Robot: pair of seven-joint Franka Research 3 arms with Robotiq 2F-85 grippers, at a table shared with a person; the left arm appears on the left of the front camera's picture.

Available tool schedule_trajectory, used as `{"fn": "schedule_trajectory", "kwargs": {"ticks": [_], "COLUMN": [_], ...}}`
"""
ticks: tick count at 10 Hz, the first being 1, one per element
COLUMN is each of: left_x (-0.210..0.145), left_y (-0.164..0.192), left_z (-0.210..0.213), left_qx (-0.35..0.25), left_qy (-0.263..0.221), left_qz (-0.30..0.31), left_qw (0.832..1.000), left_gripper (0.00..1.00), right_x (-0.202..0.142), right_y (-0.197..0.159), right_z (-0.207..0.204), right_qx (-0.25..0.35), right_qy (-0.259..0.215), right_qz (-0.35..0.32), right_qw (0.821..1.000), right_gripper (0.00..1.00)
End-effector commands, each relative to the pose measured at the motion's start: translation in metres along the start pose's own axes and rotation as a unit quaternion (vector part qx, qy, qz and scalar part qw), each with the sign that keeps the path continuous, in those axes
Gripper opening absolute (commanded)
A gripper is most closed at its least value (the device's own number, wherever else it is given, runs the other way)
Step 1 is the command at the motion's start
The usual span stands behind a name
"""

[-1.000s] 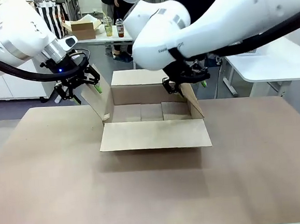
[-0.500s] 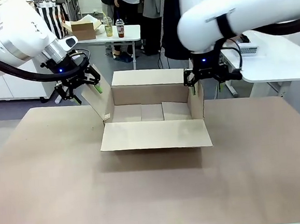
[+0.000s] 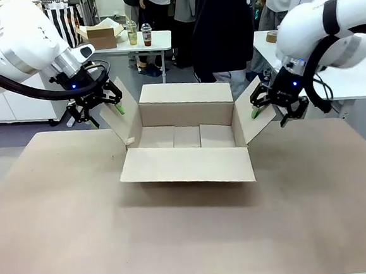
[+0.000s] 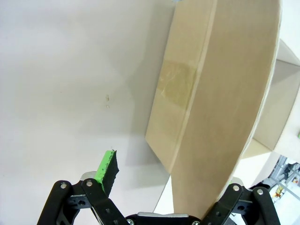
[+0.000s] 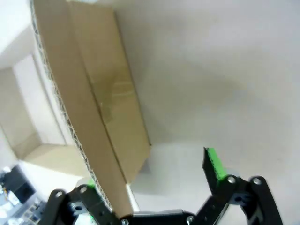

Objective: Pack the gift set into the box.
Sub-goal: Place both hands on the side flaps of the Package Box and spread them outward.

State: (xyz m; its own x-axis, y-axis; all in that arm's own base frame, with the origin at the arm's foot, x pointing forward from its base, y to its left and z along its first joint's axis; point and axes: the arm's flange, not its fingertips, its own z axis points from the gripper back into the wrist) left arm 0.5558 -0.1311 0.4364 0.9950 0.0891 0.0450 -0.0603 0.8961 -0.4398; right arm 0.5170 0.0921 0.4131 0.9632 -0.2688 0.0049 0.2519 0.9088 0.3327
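Fingers [image 4: 107, 169] of the left gripper [image 3: 102, 111] and right gripper [image 3: 271, 114] stand spread astride the side flaps [image 3: 126, 119] of the box [image 3: 188, 165], which sits open mid-bench [image 3: 191, 238]; it looks light, stiff-walled and bendy-flapped, best steered by those flap edges.

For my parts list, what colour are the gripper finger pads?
Bright green; clearest on a pad of the left gripper, left wrist view.

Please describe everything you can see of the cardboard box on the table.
The box is plain brown corrugated cardboard, shallow, rectangular, open, seemingly empty, resting flat on the table. The near flap is folded outwards, the far flap leans back outwards. Each side flap leans outwards between open fingers: those of the left gripper and the right gripper.
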Motion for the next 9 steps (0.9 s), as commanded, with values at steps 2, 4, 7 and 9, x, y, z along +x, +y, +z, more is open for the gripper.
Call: {"fn": "schedule_trajectory", "kwargs": {"ticks": [2, 4, 7, 9], "left_x": [0.001, 0.001, 0.001, 0.001], "left_y": [-0.001, -0.001, -0.001, -0.001], "left_z": [0.001, 0.001, 0.001, 0.001], "left_qx": [0.011, 0.011, 0.011, 0.011], "left_qy": [-0.003, -0.003, -0.003, -0.003], "left_qz": [0.005, 0.005, 0.005, 0.005], "left_qw": [1.000, 1.000, 1.000, 1.000], "left_gripper": [1.00, 1.00, 1.00, 1.00], "right_x": [-0.018, -0.001, -0.001, -0.001], "right_y": [-0.042, -0.016, -0.016, -0.016], "right_z": [-0.036, -0.007, -0.007, -0.007], "right_qx": [0.144, 0.041, 0.041, 0.041], "right_qy": [0.020, 0.006, 0.006, 0.006], "right_qz": [0.041, 0.003, 0.003, 0.003], "right_qw": [0.989, 0.999, 0.999, 0.999], "right_gripper": [1.00, 1.00, 1.00, 1.00]}}
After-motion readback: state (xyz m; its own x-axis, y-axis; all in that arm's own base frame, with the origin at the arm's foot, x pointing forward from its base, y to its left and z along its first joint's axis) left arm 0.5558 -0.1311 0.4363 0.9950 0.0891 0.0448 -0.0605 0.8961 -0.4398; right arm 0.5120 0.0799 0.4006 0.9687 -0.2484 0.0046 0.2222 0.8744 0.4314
